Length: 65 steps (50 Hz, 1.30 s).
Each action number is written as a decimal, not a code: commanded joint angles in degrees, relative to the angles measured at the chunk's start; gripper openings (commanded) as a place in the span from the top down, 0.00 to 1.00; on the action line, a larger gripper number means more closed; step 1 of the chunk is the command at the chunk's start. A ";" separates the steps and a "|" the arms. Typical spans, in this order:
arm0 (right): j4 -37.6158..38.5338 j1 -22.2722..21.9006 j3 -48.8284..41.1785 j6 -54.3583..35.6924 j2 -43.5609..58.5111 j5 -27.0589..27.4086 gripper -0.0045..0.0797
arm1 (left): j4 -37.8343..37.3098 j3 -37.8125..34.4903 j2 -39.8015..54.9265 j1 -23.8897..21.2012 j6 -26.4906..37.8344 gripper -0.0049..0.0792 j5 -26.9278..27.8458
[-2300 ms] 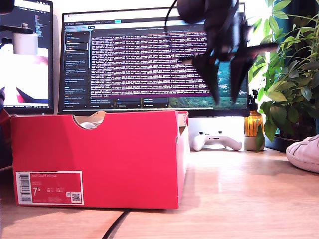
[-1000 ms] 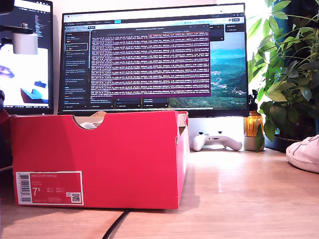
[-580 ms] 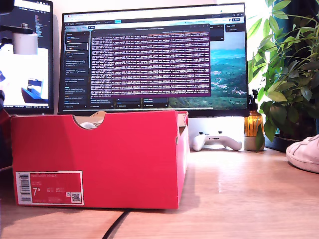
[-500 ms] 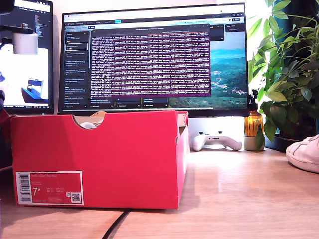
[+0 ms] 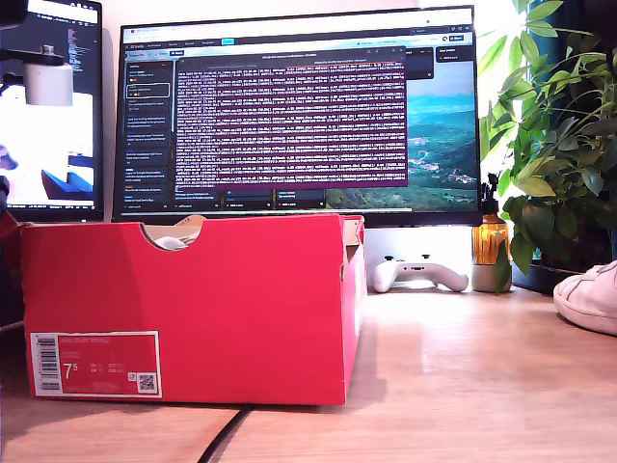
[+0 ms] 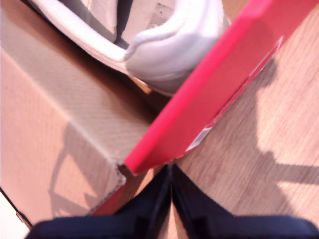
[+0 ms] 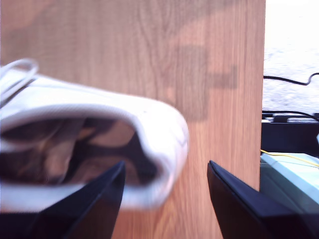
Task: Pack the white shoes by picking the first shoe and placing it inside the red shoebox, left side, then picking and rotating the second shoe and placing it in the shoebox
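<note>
A light wood-grain desk (image 5: 463,386) is carrying the work area, with a wide monitor (image 5: 299,116) glowing behind it, a white game controller (image 5: 416,273) below the screen and a leafy potted plant (image 5: 559,145) at the exterior view's right. The red shoebox (image 5: 193,309), smooth matte cardboard with a half-round notch in its top edge and a white barcode label (image 5: 94,364), is standing open at the exterior view's left. One white shoe (image 6: 169,45) is already lying inside it, its padded leather heel collar resting against the red wall over the raw brown cardboard floor, so the first placement appears done. My first gripper (image 6: 171,199) is hovering just outside the box corner with its dark jaws pressed together, holding nothing. The second white shoe (image 7: 89,144) is sitting on the desk, well apart from the box at the exterior view's right edge. My second gripper (image 7: 164,199) is spreading its jaws wide, one finger (image 7: 94,204) over the heel opening, not yet gripping. Picking, rotating and boxing this shoe are remaining.
</note>
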 commanded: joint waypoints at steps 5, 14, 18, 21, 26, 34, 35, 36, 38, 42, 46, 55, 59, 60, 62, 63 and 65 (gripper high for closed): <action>1.16 -0.04 -1.05 -1.11 2.62 -0.13 0.37 | 0.17 0.26 0.24 -0.17 -0.50 0.96 0.11; 0.92 -0.17 -1.09 -1.40 6.12 -1.20 0.38 | 0.17 0.26 0.24 -0.17 -0.50 0.96 0.11; 0.81 -0.15 -1.18 -1.38 7.13 -1.57 0.38 | 0.17 0.26 0.24 -0.17 -0.50 0.96 0.11; 0.83 -0.17 -1.49 -1.07 7.63 -2.10 0.38 | 0.17 0.26 0.24 -0.17 -0.50 0.96 0.11; 1.29 -0.20 -3.04 -0.61 7.65 -2.38 0.38 | 0.17 0.26 0.24 -0.17 -0.50 0.96 0.11; 3.45 -0.77 -6.95 1.07 7.65 -4.17 0.42 | 0.15 0.26 0.24 -0.17 -0.50 0.96 0.11; 4.24 -0.83 -7.43 1.07 7.65 -4.46 0.42 | 0.15 0.26 0.24 -0.17 -0.50 0.96 0.13; 4.87 -0.83 -7.91 1.03 7.65 -4.85 0.44 | 0.15 0.26 0.24 -0.17 -0.50 0.96 0.11; 5.75 -0.83 -8.52 1.03 7.65 -5.40 0.54 | 0.15 0.26 0.24 -0.17 -0.50 0.96 0.11; 5.92 -0.83 -8.83 1.09 7.65 -5.88 0.85 | 0.15 0.26 0.24 -0.17 -0.50 0.96 0.11; 5.79 -0.83 -8.81 1.09 7.63 -6.08 0.95 | 0.15 0.26 0.24 -0.17 -0.50 0.96 0.11; 5.51 -0.83 -8.09 -2.54 7.23 -5.75 0.96 | 0.17 0.26 0.24 -0.17 -0.50 0.96 0.11; 5.57 -0.83 -6.84 -5.62 6.69 -4.26 0.96 | 0.15 0.26 0.24 -0.17 -0.50 0.96 0.11; 5.53 -0.83 -6.34 -8.55 6.49 -3.61 0.96 | 0.15 0.26 0.24 -0.17 -0.52 0.96 0.11; 5.29 -0.83 -5.44 -11.26 6.10 -2.10 0.96 | 0.15 0.26 0.24 -0.17 -0.52 0.96 0.11; 4.92 -0.83 -4.96 -12.72 5.92 -1.38 0.96 | 0.15 0.26 0.24 -0.17 -0.52 0.96 0.11; 4.17 -0.83 -3.91 -14.93 5.42 0.07 0.96 | 0.17 0.26 0.24 -0.17 -0.50 0.96 0.11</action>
